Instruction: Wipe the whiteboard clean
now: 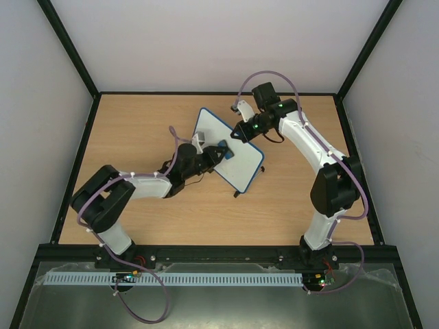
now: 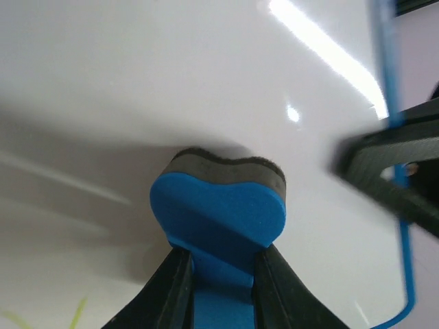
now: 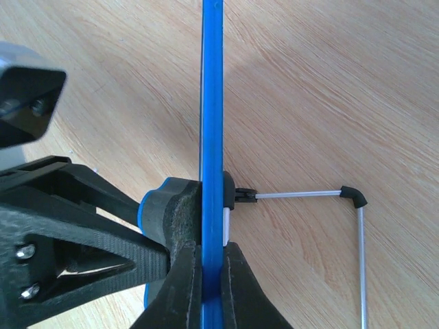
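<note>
1. Top view: whiteboard (image 1: 240, 161) stands tilted up at mid-desk (image 1: 137, 123), not lying flat. Left end effector (image 1: 217, 153) is at the centre of the board's face, pinching the eraser (image 1: 225, 151). Right end effector (image 1: 241, 131) sits on the board's far rim. Prob. reason: R arm braces the board so the wiping push from L doesn't tip or slide it.

2. Left wrist view: fingers pressed onto the eraser's blue grip from both sides, dark felt side flat against the board face. Felt looks squashed, so there is contact pressure, which ink removal needs. Board face around the felt reads clean and glossy. Faint yellow-green streak (image 2: 75, 312) on the face toward the board's lower-left in this view, maybe leftover ink, too blurred to say. R arm's finger visible clamped at the board's blue rim.

3. Right wrist view: board seen edge-on. R fingers closed on the rim, one each side, no gap. Eraser butts the board's face side. Wire foot (image 3: 343, 195) sticks out of the board's back, w/ its black tip near the desk; can't tell if it bears load.

4. Judgement: mid-wipe. Risk is the board twisting in the R pinch if L pushes off-centre.
</note>
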Available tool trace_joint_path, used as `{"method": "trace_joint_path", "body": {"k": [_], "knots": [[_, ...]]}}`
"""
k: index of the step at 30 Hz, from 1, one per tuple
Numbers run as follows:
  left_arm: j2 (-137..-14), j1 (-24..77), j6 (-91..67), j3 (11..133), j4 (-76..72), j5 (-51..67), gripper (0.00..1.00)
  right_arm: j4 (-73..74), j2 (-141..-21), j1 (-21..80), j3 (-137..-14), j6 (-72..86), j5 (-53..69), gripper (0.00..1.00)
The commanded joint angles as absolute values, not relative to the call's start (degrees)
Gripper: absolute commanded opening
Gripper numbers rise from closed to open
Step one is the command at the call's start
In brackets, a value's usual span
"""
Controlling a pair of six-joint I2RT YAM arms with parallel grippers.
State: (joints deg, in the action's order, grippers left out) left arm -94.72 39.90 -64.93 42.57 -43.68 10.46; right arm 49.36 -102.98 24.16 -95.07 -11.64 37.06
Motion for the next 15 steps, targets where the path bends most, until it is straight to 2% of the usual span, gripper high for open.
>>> {"method": "trace_joint_path", "body": {"k": [1, 8, 15], "knots": [[-100.1, 40.3, -67.2, 36.6, -49.1, 9.5, 0.03, 59.6, -107.1, 28.2, -90.9, -14.9, 41.1, 0.02], [-104.7, 40.8, -72.7, 30.9, -56.0, 10.4, 0.03, 59.6, -107.2, 28.2, -90.9, -14.9, 41.2, 0.02], [-98.0, 40.8, -67.0, 40.5, -45.5, 11.4, 0.03, 59.6, -107.1, 28.2, -90.9, -14.9, 41.1, 0.02]]}}
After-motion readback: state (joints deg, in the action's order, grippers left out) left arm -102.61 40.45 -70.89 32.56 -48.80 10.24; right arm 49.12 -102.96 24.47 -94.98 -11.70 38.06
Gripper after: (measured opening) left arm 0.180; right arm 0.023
